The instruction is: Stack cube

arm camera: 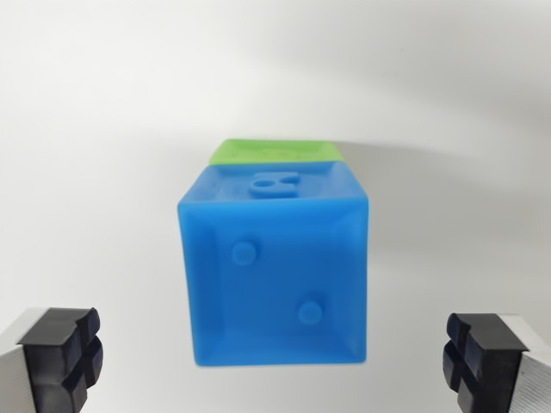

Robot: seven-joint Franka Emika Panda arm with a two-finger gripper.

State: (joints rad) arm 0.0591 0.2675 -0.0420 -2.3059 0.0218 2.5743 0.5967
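Wrist view: we're looking straight down past the fingers onto a plain white tabletop [103, 129], evenly lit, with soft shadows spreading to the wrist view's right.
Blue cube: a glossy blue plastic cube with raised round studs [275, 275] fills the centre of the frame; the face turned toward the camera shows two studs, one upper left, one lower right, and the face above it carries a small raised figure.
Green cube: a bright green plastic cube [275, 151] peeks out just beyond the blue one's far edge, only a thin strip of it visible; the two look to be touching, but whether blue sits on green or just in front of it, I cannot tell.
Gripper: the gripper [275, 357] stands spread wide and carries nothing.
Fingers: the black rubber pads [62, 353] sit in the bottom corners, well clear of the blue cube on both sides.
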